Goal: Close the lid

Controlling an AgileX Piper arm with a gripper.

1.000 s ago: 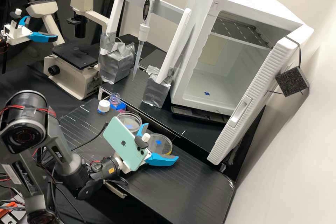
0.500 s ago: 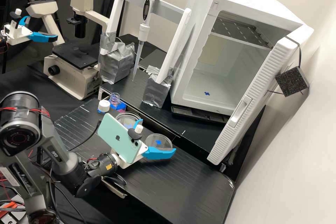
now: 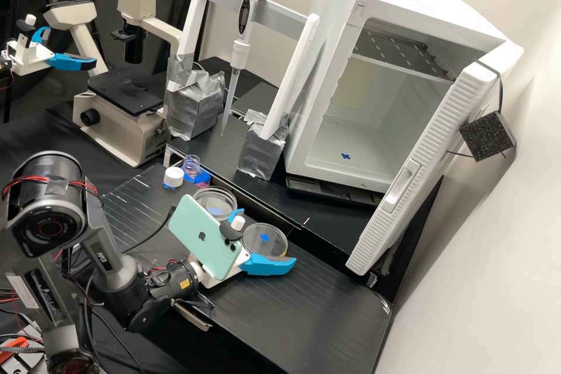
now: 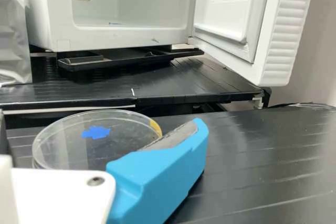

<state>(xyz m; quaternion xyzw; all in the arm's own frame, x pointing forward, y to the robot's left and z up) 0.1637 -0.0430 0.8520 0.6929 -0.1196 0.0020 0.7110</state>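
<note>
Two clear, round plastic dishes (image 3: 215, 197) lie near one white gripper (image 3: 267, 235), blue fingers (image 3: 266, 266) apart; the high view shows one mint-green phone (image 3: 198, 228).

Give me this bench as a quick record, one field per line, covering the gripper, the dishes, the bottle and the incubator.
Gripper: open, at the nearer dish
Nearer dish: clear, round, blue mark, yellow patch at rim
Other dish: clear, blue mark, partly behind phone
Bottle: uncapped
White cap: on bench, beside bottle
Incubator: door open
</note>
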